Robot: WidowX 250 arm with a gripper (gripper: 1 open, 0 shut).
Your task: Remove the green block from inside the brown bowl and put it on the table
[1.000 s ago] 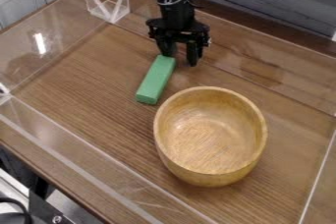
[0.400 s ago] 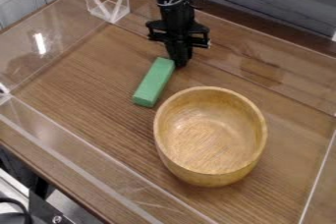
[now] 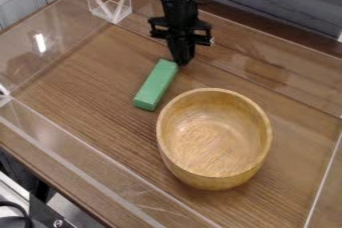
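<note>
The green block lies flat on the table, just left of the brown bowl and outside it. The bowl is empty, its wooden inside fully visible. My gripper points down at the table right behind the block's far end, fingers pressed together and shut on nothing. The black arm rises from it toward the top of the view.
Low clear plastic walls border the tabletop on all sides. A clear triangular stand sits at the back left. A grey wall runs behind the table.
The gripper's fingers were spread open a second ago and have since closed together. The block has shifted slightly left. The arm stays where it was.
</note>
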